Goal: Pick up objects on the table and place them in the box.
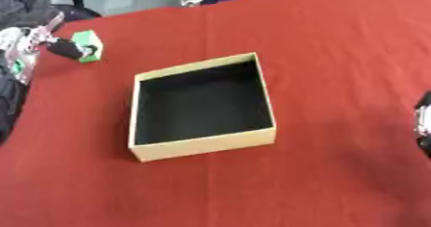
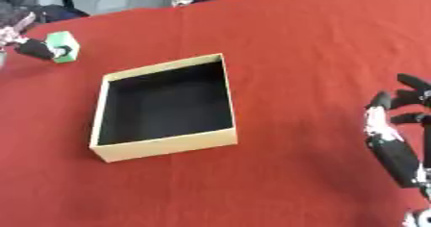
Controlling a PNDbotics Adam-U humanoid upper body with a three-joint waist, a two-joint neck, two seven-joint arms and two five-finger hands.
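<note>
Green and small, a block-shaped object [image 1: 87, 45] sits near the far left of the red tablecloth [image 1: 336, 53], at the fingertips of the left hand [image 1: 60, 47] — apparently touched but not yet gripped. The shallow tan cardboard box with a black inside [image 1: 202, 146] lies well apart, mid-table. The right hand [image 2: 397, 120] rests at the right edge, fingers relaxed.

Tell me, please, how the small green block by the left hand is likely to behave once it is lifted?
The green block looks boxy with flat faces, so it should probably sit still rather than roll. It seems small beside the box, so likely light. The left hand touches it at one side only, as far as I can see, so it might twist or slip when lifted.
</note>
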